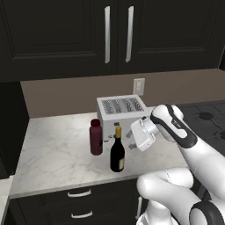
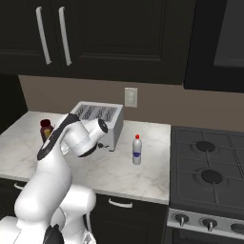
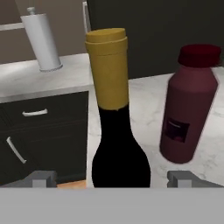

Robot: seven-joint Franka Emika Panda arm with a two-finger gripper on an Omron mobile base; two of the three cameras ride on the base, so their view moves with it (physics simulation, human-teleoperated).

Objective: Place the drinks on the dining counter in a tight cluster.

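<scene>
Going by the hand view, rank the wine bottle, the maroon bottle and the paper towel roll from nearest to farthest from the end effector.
1. Wine bottle: dead centre, directly before the open end effector.
2. Maroon bottle: behind, to the right.
3. Paper towel roll: far upper left, on another counter.

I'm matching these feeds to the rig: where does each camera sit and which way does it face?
Left base view: behind-left, facing the worktop; arm rises lower right.
Right base view: behind-right, same worktop and toaster; arm lower left.
Hand view: on the hand, facing the wine bottle between the open gripper.
Shared: maroon bottle, seen in all three.
</scene>
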